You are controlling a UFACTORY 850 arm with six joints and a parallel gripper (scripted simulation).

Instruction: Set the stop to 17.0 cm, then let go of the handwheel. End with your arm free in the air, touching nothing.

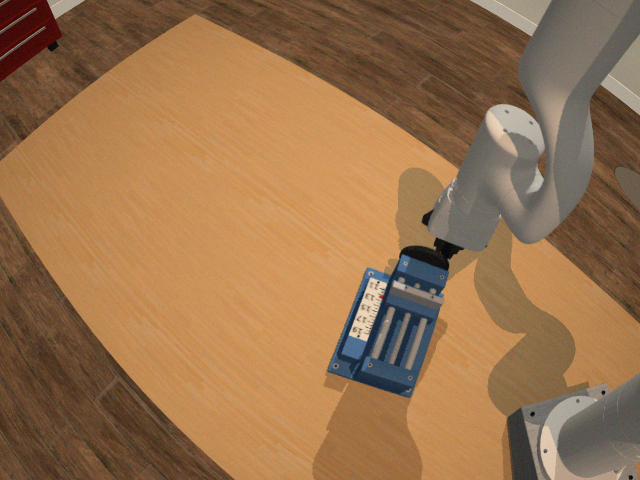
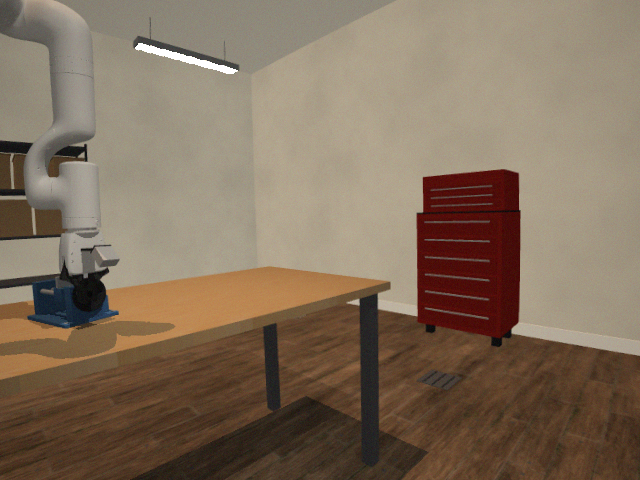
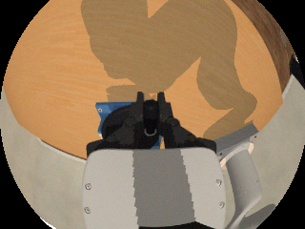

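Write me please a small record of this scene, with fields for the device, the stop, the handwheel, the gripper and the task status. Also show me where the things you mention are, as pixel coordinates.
device: blue screw-driven fixture [image 1: 390, 376] [image 2: 49, 317] [image 3: 107, 107] on the wooden table [image 1: 206, 180] [image 2: 248, 291] [image 3: 48, 72]
stop: grey-topped crossbar [image 1: 417, 294], near the handwheel end
pointer: red mark [image 1: 381, 297], close to 13 on the white scale [image 1: 360, 330]
handwheel: black disc [image 1: 423, 254] [image 2: 88, 295] [image 3: 113, 125] at one end
gripper: fingers closed on the handwheel's black handle [image 3: 151, 112]; gripper [image 1: 447, 250] [image 2: 88, 281] [image 3: 150, 100]
status: 17.0 cm not reached; handwheel not released
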